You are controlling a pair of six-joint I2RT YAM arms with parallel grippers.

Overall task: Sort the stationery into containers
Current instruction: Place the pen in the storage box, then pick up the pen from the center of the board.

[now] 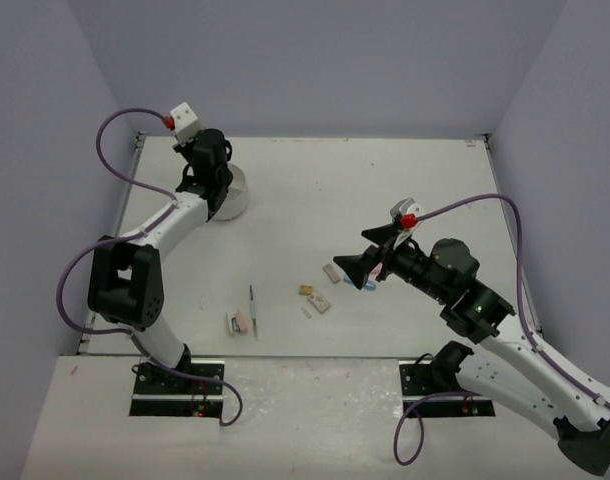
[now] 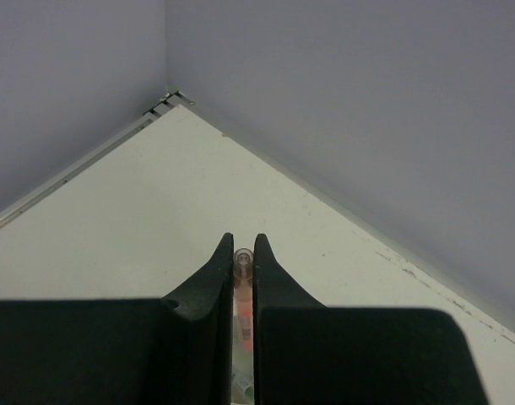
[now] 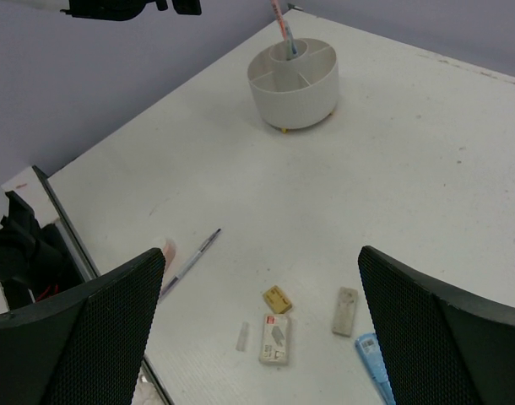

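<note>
The white round container [image 1: 237,198] stands at the far left, its divided compartments plain in the right wrist view [image 3: 312,93]. An orange pen [image 3: 281,25] stands slanted in its middle cup. My left gripper [image 1: 211,172] hangs right over the container, shut and empty. My right gripper [image 1: 369,266] hovers open above the loose stationery, nothing between its fingers [image 3: 259,253]. Below it lie a grey eraser [image 3: 345,310], a yellow eraser [image 3: 277,299], a white box [image 3: 274,339], a blue piece [image 3: 371,359] and a small clear piece [image 3: 242,336].
A grey pen [image 1: 253,308] and a pink eraser [image 1: 240,322] lie near the front left, by the left arm's base. Walls enclose the table on three sides. The table's front edge runs close to the grey pen [image 3: 190,261].
</note>
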